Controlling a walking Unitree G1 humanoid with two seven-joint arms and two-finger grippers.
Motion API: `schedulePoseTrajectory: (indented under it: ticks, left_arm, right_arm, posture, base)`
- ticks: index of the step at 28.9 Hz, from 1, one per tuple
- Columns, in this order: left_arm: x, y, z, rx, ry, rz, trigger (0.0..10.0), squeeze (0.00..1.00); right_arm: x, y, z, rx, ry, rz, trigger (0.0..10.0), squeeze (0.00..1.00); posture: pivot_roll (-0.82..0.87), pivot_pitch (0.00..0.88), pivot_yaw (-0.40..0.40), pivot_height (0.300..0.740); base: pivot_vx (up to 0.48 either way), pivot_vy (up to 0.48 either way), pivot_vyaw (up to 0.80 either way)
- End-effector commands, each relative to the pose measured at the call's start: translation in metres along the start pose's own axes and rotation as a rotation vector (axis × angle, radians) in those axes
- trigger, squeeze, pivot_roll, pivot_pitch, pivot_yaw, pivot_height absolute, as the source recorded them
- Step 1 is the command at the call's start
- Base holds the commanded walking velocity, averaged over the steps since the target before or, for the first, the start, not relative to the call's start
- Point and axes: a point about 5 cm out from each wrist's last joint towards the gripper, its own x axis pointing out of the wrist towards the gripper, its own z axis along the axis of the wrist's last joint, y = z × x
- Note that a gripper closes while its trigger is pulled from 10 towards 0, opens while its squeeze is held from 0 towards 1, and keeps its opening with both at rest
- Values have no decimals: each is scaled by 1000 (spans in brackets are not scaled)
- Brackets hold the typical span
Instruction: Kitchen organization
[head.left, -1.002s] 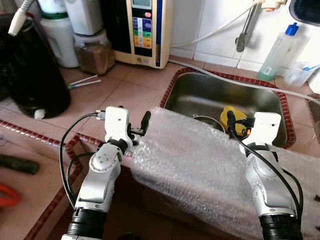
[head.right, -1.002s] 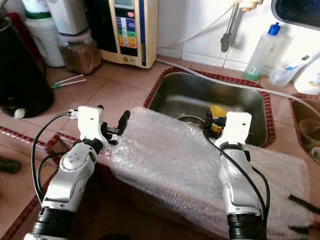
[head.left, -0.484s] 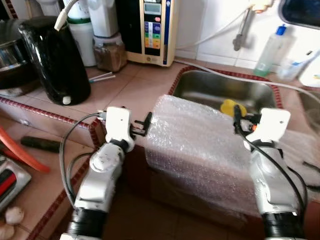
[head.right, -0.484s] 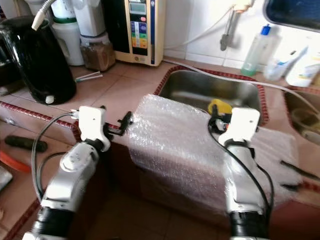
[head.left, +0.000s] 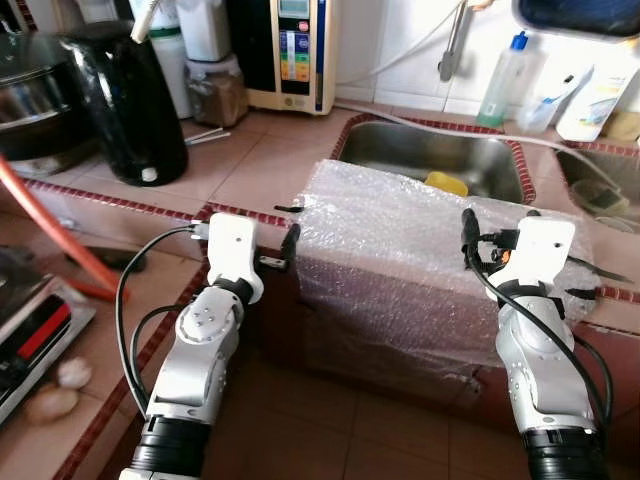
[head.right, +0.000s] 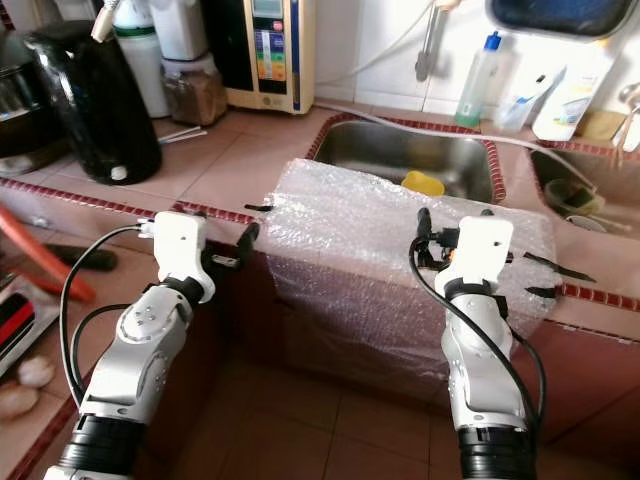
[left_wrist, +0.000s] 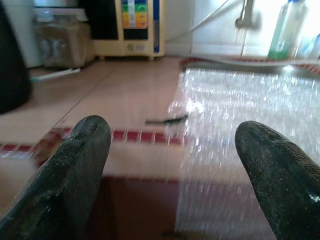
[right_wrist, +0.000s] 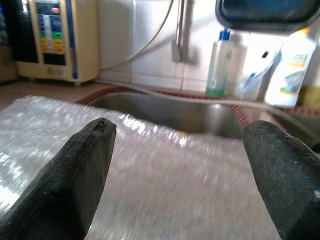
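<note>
Ahead, a sheet of bubble wrap (head.left: 420, 255) drapes over the near edge of the tiled desk (head.left: 265, 165) and hangs down its front, just before the steel sink (head.left: 430, 165). Open floor (head.left: 330, 430) lies below between the arms. Far left stand a black kettle (head.left: 130, 100) and a cream appliance (head.left: 295, 55) with coloured buttons; its writing is too small to read. The left gripper (head.left: 283, 245) hovers at the wrap's left edge, jaws wide apart and holding nothing. The right gripper (head.left: 470, 235) sits over the wrap's right part, jaws spread wide too.

No lettering seems readable on the wall appliance (head.left: 296, 55)
</note>
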Motion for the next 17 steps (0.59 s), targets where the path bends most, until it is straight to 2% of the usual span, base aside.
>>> schedulePoseTrajectory:
  ticks: [1, 15, 17]
  left_arm:
    - [1, -5, 1, -4, 2, -23, 10000, 0]
    - [0, -6, -3, -15, 19, -29, 10000, 0]
    - [0, -6, -3, -16, 20, -29, 10000, 0]
  right_arm:
    - [-2, -1, -2, -4, 9, -3, 10000, 0]
    - [-3, -2, -8, -3, 38, -19, 10000, 0]
    - [-3, -2, -8, 1, 41, -20, 10000, 0]
  posture:
    - [-8, 0, 14, 740]
    - [-11, 0, 14, 740]
    - [-13, 0, 14, 740]
  base:
    - [-270, 0, 0]
    - [-262, 0, 0]
    - [0, 0, 0]
